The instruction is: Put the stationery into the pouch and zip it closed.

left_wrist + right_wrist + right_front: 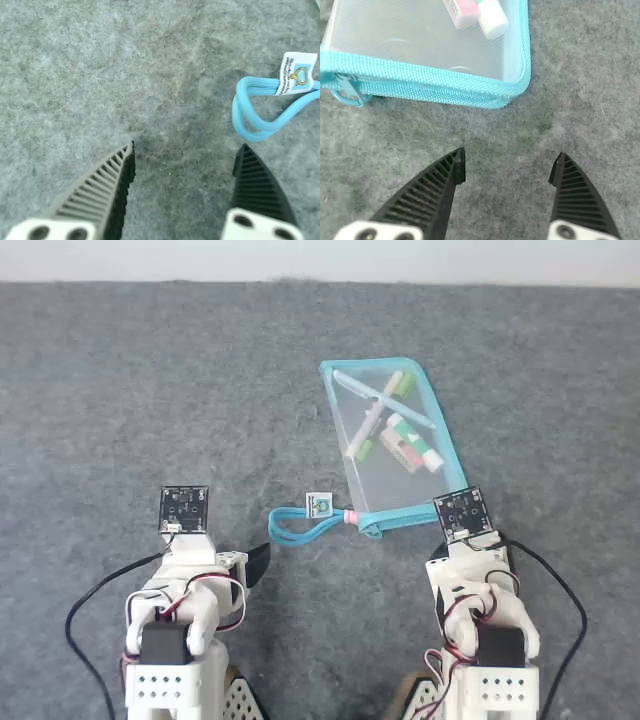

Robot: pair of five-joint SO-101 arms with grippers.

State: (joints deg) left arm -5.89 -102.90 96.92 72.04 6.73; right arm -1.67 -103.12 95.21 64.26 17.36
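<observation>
Grey felt (595, 75), pouch (420, 50) beyond right pincer (511, 153)

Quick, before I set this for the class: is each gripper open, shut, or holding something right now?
Left gripper: open, holding nothing, near the blue strap.
Right gripper: open, holding nothing, just short of the pouch.

Robotics lab bench: grey felt tabletop (150, 390), plain white wall (300, 260) behind.
</observation>
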